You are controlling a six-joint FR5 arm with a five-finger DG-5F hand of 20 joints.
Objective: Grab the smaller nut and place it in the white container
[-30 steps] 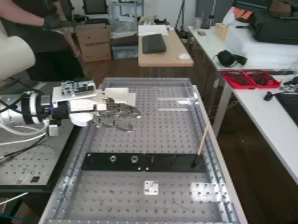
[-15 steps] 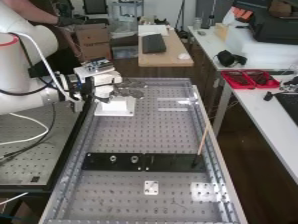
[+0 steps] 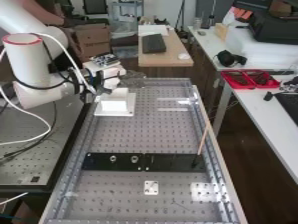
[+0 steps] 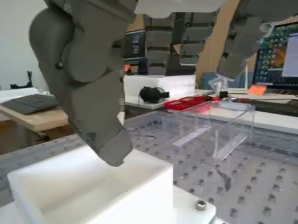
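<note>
In the high view, left to right, the smooth, boxy white container [image 3: 115,103] stands beyond the black bar [image 3: 173,162] bearing the metallic larger nut [image 3: 113,158]; then come the robot hand [image 3: 134,80], held open with straight, angular grey fingers gripping nothing, and the round bearing [image 3: 134,159]. The wrist view reveals the container's squared hollow and, farther right, a clear box's [image 4: 234,134] thin, glassy walls; where the smaller nut is, I cannot tell.

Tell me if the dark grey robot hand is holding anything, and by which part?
Nothing: the hand is open, its thumb apart from its fingers, near the hollow white box.
</note>
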